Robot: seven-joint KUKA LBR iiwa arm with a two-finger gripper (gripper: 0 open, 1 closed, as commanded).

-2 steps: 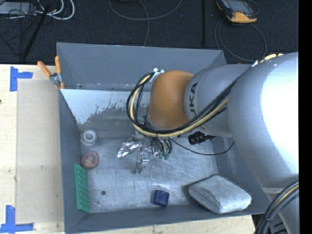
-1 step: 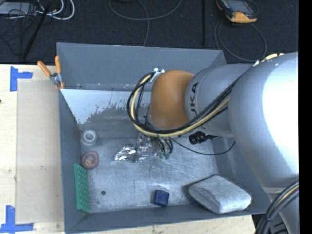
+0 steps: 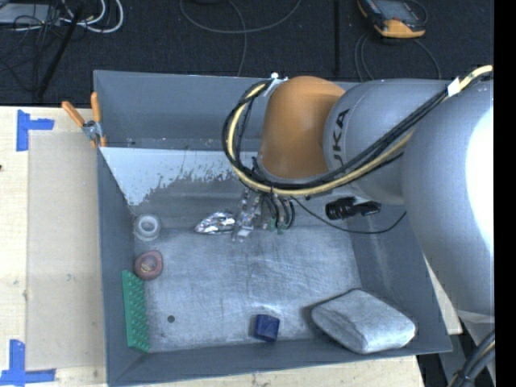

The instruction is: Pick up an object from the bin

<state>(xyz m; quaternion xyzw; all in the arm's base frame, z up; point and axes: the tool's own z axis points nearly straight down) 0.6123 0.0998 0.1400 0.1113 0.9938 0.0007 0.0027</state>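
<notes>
Silver foil wad point(image 3: 213, 224) lies partly hidden behind the gripper point(image 3: 243, 230)

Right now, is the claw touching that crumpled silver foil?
Cannot tell: the camera view shows the gripper close beside the foil, with neither gap nor contact plain.

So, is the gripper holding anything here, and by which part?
Cannot be told. The gripper is down at the right end of the crumpled silver foil, but a hold is not visible.
</notes>
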